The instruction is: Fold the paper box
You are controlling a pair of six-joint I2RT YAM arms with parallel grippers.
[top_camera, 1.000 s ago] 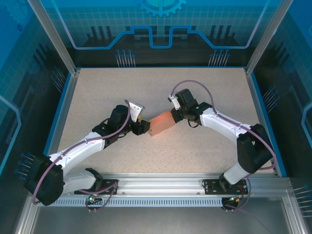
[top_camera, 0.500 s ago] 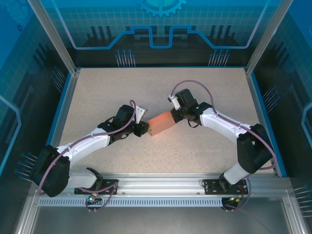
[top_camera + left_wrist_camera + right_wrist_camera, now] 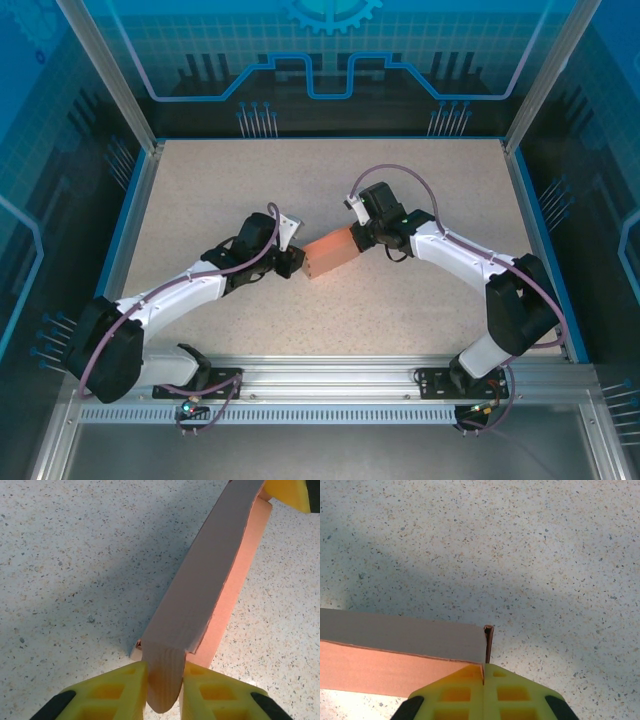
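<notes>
- The left tool [image 3: 165,685] and the right tool [image 3: 484,672]: fingers of matt yellow moulded plastic, with black patches at their outer corners.
- The paper box [image 3: 200,595], pinched in both tools: thin matt salmon-pink card with smooth faces, a faint grain on the flap between the left tool's fingers, and slightly ragged cut edges.
- The bench [image 3: 545,555] beyond the right tool: pale, speckled, stone-look surface, smooth with a low sheen.

paper box [image 3: 330,256]: held above table [image 3: 420,190], near the middle, between both grippers
left gripper [image 3: 296,263]: at paper box's left end, clamped on it
right gripper [image 3: 358,238]: at paper box's far right corner, clamped on its edge
</notes>
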